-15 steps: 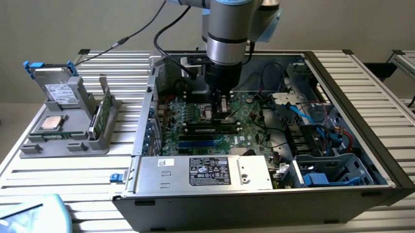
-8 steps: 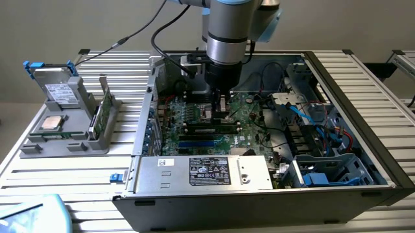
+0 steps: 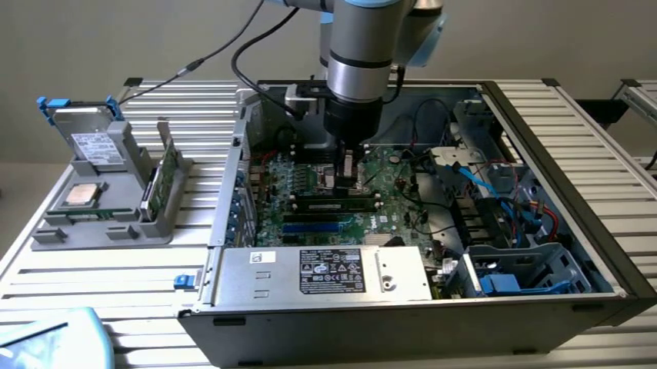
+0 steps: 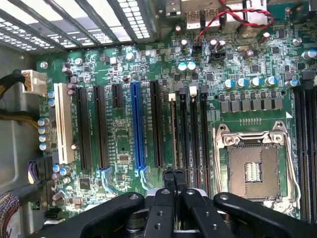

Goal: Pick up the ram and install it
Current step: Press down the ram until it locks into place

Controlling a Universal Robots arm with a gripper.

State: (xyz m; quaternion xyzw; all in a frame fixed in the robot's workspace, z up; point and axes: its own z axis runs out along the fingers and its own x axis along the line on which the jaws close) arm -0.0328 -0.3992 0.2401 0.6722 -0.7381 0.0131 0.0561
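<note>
Soft, even indoor light; sharp focus, little glare.

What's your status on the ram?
Gripper shut, low over memory slots. Ram standing in a slot under it. Nothing in the way.

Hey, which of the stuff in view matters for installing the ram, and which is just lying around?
For the job: ram, standing in a memory slot; hand, shut, over those slots; motherboard.
Lying about: silver drive and processor chip on the grey stand; power supply.
</note>
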